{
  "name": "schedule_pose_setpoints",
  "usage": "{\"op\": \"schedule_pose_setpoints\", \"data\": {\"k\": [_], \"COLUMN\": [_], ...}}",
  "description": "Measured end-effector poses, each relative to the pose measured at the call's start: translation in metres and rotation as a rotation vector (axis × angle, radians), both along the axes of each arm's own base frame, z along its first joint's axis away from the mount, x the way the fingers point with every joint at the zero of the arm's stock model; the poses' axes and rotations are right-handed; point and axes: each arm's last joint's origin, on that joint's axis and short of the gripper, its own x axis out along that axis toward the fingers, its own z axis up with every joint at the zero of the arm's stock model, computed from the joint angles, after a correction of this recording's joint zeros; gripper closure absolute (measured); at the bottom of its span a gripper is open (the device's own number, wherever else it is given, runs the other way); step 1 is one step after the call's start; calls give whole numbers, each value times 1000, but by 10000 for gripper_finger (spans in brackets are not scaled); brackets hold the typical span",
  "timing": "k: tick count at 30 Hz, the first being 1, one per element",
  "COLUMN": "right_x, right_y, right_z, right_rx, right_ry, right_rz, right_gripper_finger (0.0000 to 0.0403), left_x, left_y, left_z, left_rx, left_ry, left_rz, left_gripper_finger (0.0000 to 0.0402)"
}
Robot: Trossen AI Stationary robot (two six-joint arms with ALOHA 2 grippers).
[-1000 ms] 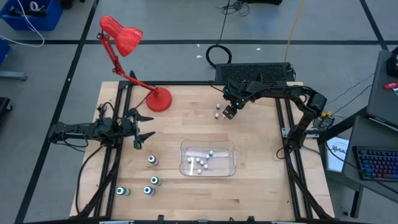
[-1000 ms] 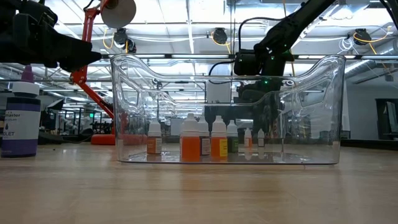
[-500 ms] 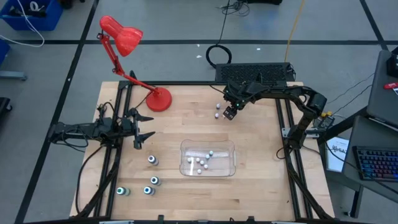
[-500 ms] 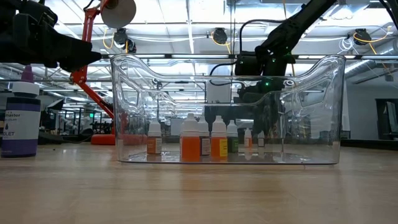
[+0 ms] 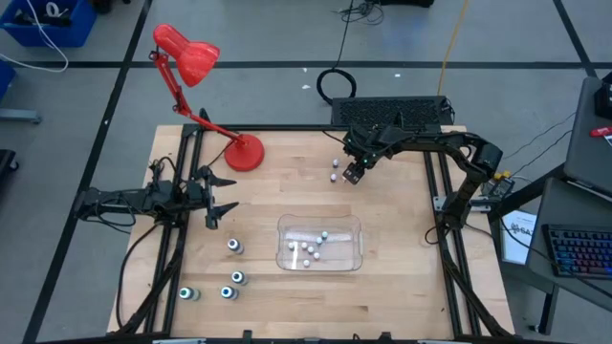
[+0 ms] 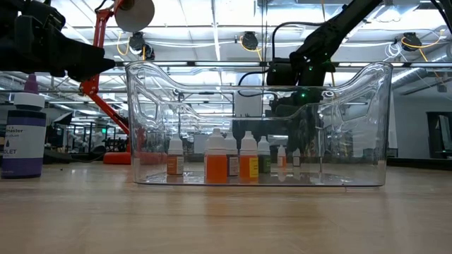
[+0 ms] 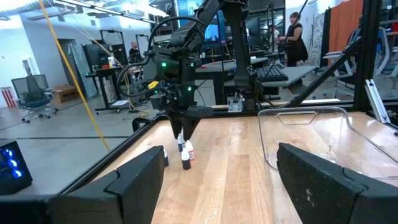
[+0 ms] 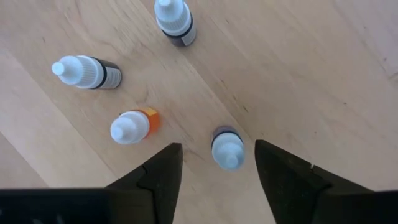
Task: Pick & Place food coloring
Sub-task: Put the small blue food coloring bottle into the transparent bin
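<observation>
Several tiny white-capped food coloring bottles stand on the wood near the table's far edge. In the right wrist view there is a dark one (image 8: 227, 149), an orange one (image 8: 134, 126) and two more dark ones (image 8: 87, 72) (image 8: 175, 22). My right gripper (image 8: 217, 144) (image 5: 353, 175) points down, open, with its fingers on either side of the nearest dark bottle and gaps showing on both sides. More small bottles (image 5: 308, 249) stand in the clear tray (image 5: 287, 229). Larger teal-topped bottles (image 5: 234, 247) (image 5: 228, 292) stand near the front left. My left gripper (image 5: 228, 194) waits open at the left.
A red desk lamp (image 5: 245, 153) stands on its base at the far left of the table. A black computer case lies past the far edge. A purple bottle (image 6: 22, 134) stands left of the tray (image 6: 258, 176) in the low view. Bare wood lies between the tray and the far bottles.
</observation>
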Motion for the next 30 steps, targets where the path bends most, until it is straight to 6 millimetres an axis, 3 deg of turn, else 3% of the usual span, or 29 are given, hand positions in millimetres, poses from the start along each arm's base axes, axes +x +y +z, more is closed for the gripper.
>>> {"op": "schedule_pose_setpoints", "data": {"k": [12, 23, 30], "right_x": [0, 6, 5], "right_y": [0, -3, -3], "right_z": [0, -22, -14], "right_rx": [-2, 20, 4], "right_ry": [1, 42, 20], "right_rz": [9, 25, 33], "right_gripper_finger": [286, 285, 288], "left_x": [0, 0, 0], "left_y": [0, 0, 0], "left_z": [0, 0, 0], "left_rx": [0, 0, 0], "left_ry": [0, 0, 0], "left_rz": [0, 0, 0], "left_gripper_finger": [96, 96, 96]}}
